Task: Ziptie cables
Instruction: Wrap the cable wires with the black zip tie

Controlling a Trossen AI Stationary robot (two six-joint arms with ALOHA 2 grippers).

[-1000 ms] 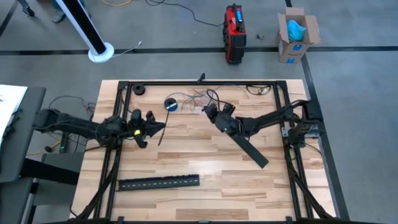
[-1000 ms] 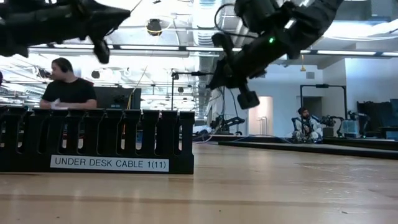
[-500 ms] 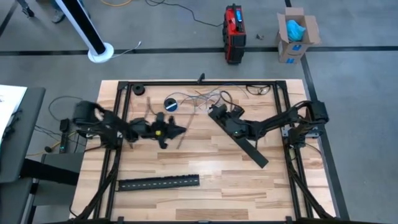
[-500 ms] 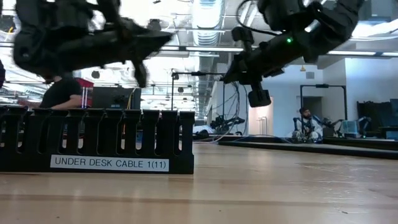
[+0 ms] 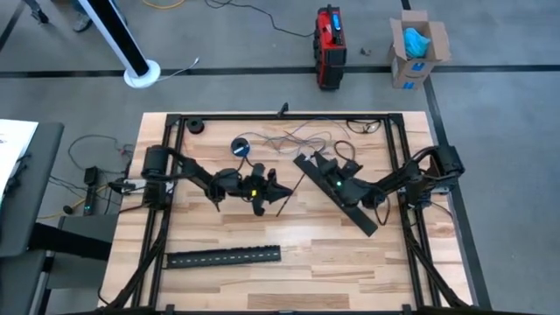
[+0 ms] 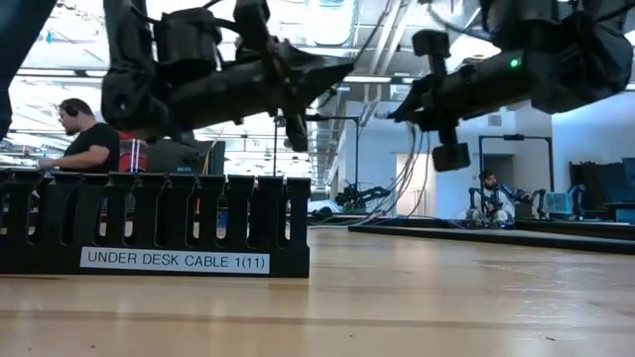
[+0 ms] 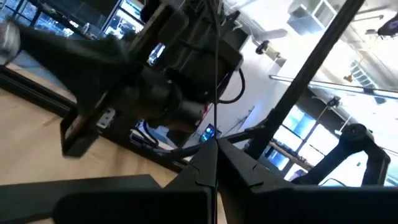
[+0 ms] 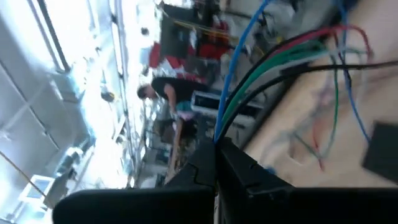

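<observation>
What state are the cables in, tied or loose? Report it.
Loose: the cables fan apart as separate strands, with no tie visible around them.

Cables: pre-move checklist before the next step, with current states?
1. Right gripper has the cables: ok, shut on them.
2. Left gripper has the thin dark strip: ok, shut on it.
3. Strip looped round the cables: not ok, no loop seen in the high view.
4. Cables gathered: not ok, the far ends fan out over the table.
5. Grippers apart: ok, a gap shows between them from above.
6. Tape roll out of the way: ok, it lies apart from both grippers.
</observation>
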